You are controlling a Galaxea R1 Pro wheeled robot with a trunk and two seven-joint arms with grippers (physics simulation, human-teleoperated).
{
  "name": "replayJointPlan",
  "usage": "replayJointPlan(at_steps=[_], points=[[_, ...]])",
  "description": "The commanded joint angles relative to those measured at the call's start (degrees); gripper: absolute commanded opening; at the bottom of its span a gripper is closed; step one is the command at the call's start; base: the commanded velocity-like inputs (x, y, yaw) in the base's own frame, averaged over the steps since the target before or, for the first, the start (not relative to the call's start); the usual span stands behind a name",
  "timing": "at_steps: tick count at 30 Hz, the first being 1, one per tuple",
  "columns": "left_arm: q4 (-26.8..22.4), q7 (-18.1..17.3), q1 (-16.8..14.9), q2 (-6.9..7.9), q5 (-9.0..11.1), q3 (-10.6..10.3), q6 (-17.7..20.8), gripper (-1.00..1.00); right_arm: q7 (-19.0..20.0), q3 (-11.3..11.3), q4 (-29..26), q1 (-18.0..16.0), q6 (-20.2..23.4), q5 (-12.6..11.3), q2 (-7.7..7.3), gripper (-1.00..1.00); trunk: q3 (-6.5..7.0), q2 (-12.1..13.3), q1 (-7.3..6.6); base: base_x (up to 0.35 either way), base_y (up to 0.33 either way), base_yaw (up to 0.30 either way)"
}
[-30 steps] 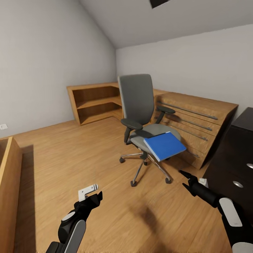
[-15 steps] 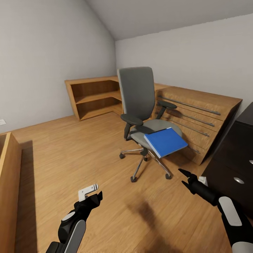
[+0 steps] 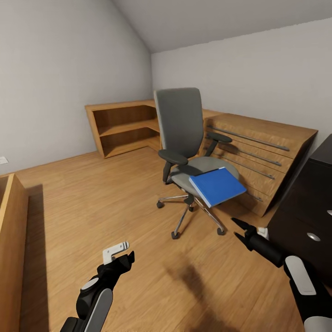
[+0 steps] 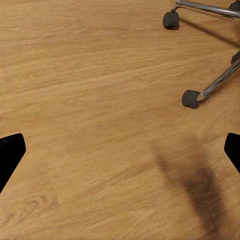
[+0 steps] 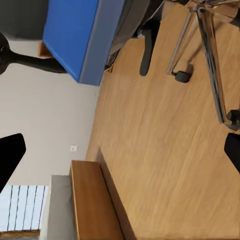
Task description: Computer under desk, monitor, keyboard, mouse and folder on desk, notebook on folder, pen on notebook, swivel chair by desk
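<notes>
The grey swivel chair (image 3: 180, 124) stands in the middle of the wooden floor. A blue folder (image 3: 216, 186) lies on its seat, sticking out over the front edge. My right gripper (image 3: 239, 228) hangs open, low and just right of the chair's base, below the folder. The right wrist view shows the folder (image 5: 70, 35) and the chair legs (image 5: 210, 50) beyond the open gripper (image 5: 120, 150). My left gripper (image 3: 125, 259) is open over bare floor, well short of the chair. A caster (image 4: 191, 98) shows ahead of it in the left wrist view.
Open wooden shelves (image 3: 122, 129) stand in the far corner. A slanted wooden unit with metal rails (image 3: 258, 157) runs behind the chair. A dark cabinet (image 3: 309, 207) stands close on the right. A wooden panel (image 3: 11, 240) rises at the left edge.
The whole view shifted as the camera moved, leaving the chair a little higher in the picture. My right gripper has risen slightly toward the chair. The left gripper has not moved.
</notes>
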Motion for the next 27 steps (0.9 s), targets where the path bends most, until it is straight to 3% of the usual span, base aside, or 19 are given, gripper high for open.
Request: replayJointPlan(at_steps=[1, 7, 15, 27], points=[[-0.1, 0.5, 0.0, 0.02, 0.6, -0.1, 0.1, 1.00, 0.6, 0.7, -0.4, 0.0, 0.8, 0.1, -0.21, 1.00, -0.05, 0.0, -0.01, 0.000, 0.000, 0.000], [-0.1, 0.4, 0.0, 0.08, 0.6, -0.8, 0.1, 1.00, 0.7, 2.4, -1.0, 0.0, 1.6, 0.1, -0.55, 1.00, -0.05, 0.0, -0.01, 0.000, 0.000, 0.000], [0.1, 0.2, 0.0, 0.12, 0.6, -1.2, 0.1, 1.00, 0.5, 2.6, -0.7, -0.1, 1.4, -1.0, -0.04, 1.00, -0.05, 0.0, -0.01, 0.011, 0.000, 0.000], [0.1, 0.1, 0.0, 0.18, 0.6, -1.4, 0.1, 1.00, 0.5, 2.6, -0.5, -0.1, -2.8, -1.2, 0.16, 1.00, -0.05, 0.0, -0.01, 0.134, 0.000, 0.000]])
